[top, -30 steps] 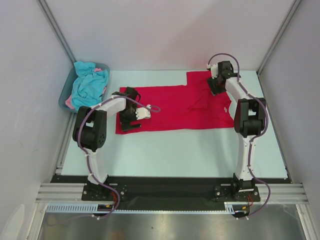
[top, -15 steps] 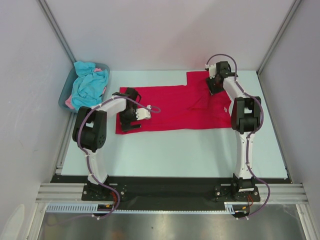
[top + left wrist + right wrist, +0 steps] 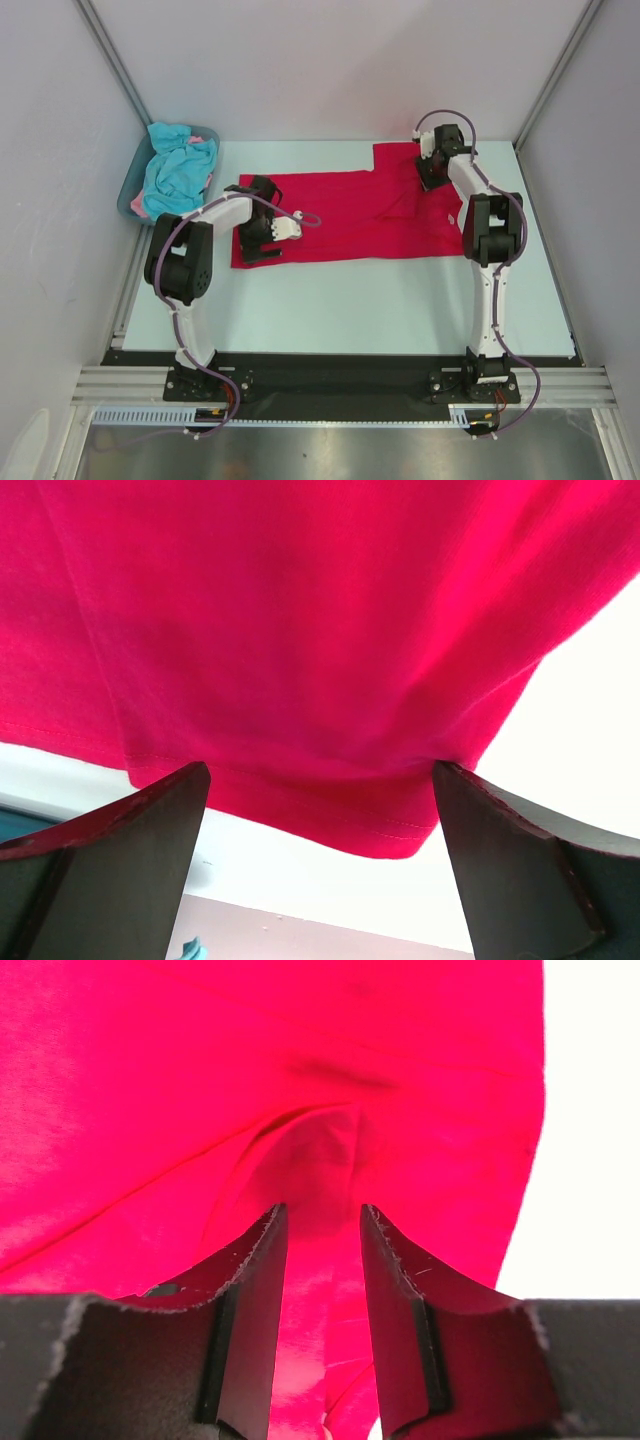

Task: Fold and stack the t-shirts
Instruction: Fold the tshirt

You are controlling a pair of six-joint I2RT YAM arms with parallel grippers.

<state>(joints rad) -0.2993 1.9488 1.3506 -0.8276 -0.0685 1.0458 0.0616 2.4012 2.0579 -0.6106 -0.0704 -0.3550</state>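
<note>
A crimson red t-shirt (image 3: 345, 215) lies spread flat on the table. My left gripper (image 3: 258, 237) rests over its left end. In the left wrist view the left gripper (image 3: 320, 780) is wide open, with the shirt's hem (image 3: 330, 810) lying between the jaws and neither finger (image 3: 110, 860) touching it. My right gripper (image 3: 432, 170) is at the shirt's far right corner. In the right wrist view the right gripper (image 3: 322, 1215) is part open over a raised fold of the red shirt (image 3: 315, 1160), and creases run out from the tips. Turquoise-blue t-shirts (image 3: 180, 165) and a bit of pink (image 3: 140, 205) lie crumpled in the tub.
A grey-blue plastic tub (image 3: 127, 190) stands at the far left against the left wall. Frame posts and side walls close in the table on both sides. Bare table (image 3: 350, 300) lies between the shirt and the arm bases.
The right arm's wrist and elbow shifted slightly left and back over the shirt's corner. The left arm and the shirt have not visibly moved.
</note>
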